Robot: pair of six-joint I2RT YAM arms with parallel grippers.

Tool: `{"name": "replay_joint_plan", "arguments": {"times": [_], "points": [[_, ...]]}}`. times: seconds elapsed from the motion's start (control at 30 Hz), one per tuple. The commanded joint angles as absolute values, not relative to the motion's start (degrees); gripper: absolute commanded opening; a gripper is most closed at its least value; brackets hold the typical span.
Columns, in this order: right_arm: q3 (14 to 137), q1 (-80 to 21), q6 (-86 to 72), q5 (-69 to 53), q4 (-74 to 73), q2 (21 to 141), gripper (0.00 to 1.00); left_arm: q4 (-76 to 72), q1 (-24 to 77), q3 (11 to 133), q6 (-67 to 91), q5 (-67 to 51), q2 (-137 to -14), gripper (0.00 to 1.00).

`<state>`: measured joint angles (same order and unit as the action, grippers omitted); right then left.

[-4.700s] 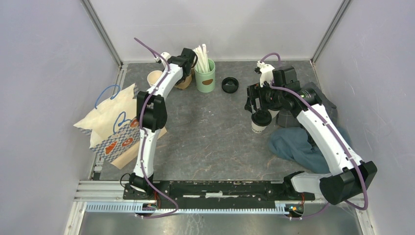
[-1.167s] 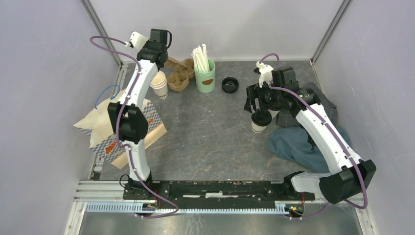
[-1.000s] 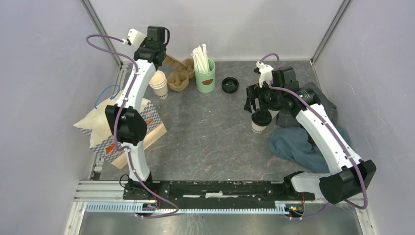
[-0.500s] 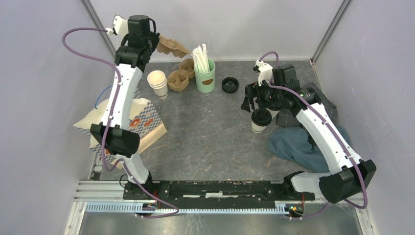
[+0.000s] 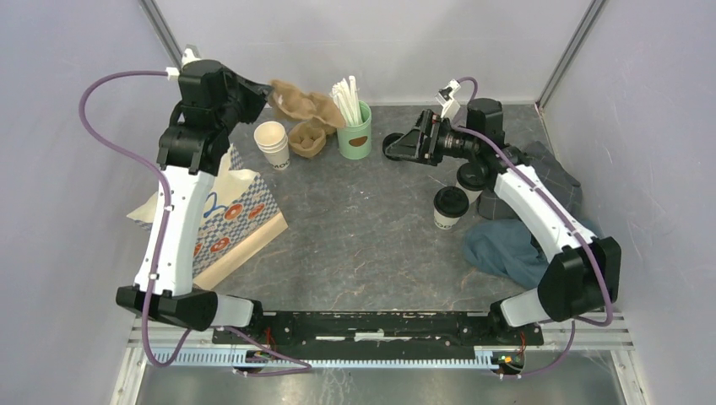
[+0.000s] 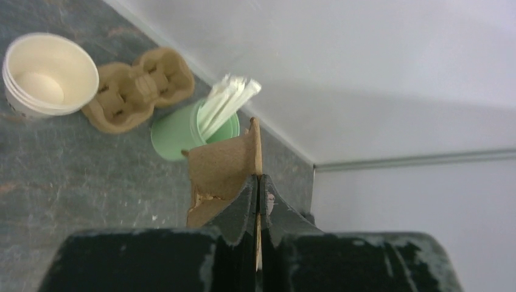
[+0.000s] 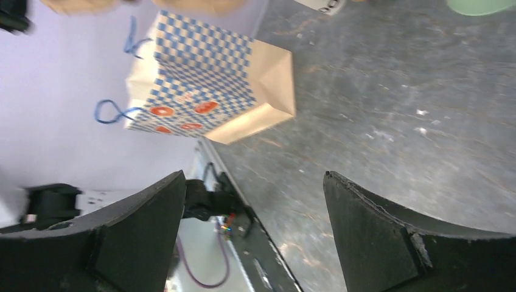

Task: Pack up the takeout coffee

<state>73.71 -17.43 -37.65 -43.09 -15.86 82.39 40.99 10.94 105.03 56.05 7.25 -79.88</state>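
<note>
Brown pulp carrier (image 5: 302, 103) hangs at eleven o'clock in the overhead view, pinched by the left gripper (image 5: 263, 89); the takeout coffee (image 5: 450, 206) stands on the table (image 5: 355, 236) at five o'clock from the right gripper (image 5: 405, 145). In the left wrist view, the jaws are clamped on the carrier's edge. In the right wrist view, the jaws are spread wide, holding nothing.

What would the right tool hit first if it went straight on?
Probably bare table: the right tool is open, and mostly grey surface shows between its fingers. The paper bag sits to one side.
</note>
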Motion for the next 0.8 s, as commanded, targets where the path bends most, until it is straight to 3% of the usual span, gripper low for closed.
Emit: {"name": "replay_joint_plan", "arguments": {"times": [0.0, 0.3, 0.77], "points": [[66.7, -17.4, -64.7, -50.2, 16.7, 83.8, 0.91, 37.5, 10.8, 98.0, 52.7, -5.4, -75.3, 0.02], [64.0, -19.8, -74.9, -49.4, 30.8, 90.4, 0.93, 37.6, 10.8, 89.9, 54.9, -10.3, -68.6, 0.02], [59.5, -22.1, -81.2, -50.0, 42.9, 96.2, 0.78, 37.3, 10.8, 87.0, 58.5, -12.1, -65.2, 0.02]]}}
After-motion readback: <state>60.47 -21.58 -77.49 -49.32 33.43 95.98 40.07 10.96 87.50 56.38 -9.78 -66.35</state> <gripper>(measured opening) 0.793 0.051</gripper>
